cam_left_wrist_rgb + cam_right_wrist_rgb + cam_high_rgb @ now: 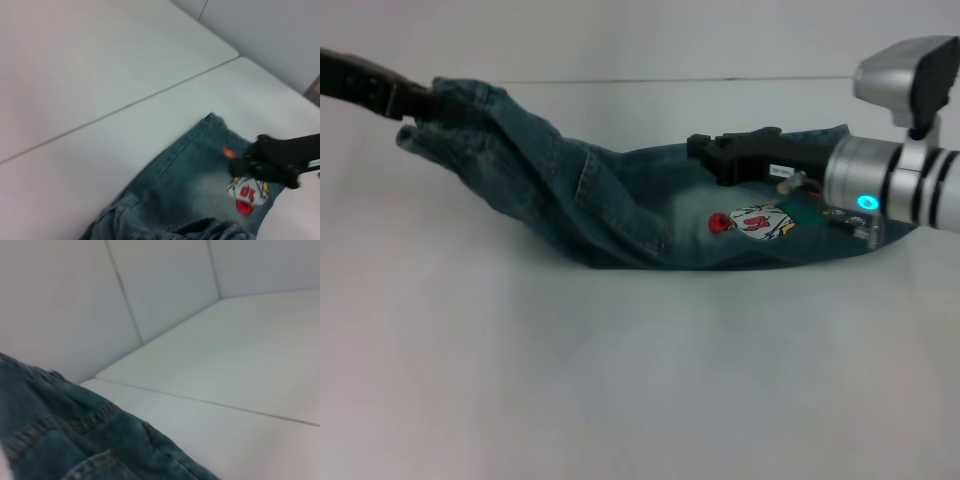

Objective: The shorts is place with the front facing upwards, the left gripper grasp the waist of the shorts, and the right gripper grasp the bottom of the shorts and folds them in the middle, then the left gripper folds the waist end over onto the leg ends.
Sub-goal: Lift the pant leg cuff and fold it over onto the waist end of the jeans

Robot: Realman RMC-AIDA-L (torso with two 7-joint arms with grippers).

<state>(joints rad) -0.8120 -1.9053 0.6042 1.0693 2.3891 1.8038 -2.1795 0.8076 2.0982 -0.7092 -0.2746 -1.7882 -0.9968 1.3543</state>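
Note:
The blue-green denim shorts lie across the white table, with the cartoon print facing up. My left gripper is at the far left, shut on the waist of the shorts and holding that end raised off the table. The denim slopes down from there in folds. My right gripper reaches in from the right and sits over the leg part just above the print. The left wrist view shows the right gripper beside the print, with a leg hem corner flat on the table.
The white table stretches wide in front of the shorts. A seam runs across the tabletop behind them, and a pale wall rises at the back. The right arm's silver wrist covers the shorts' right end.

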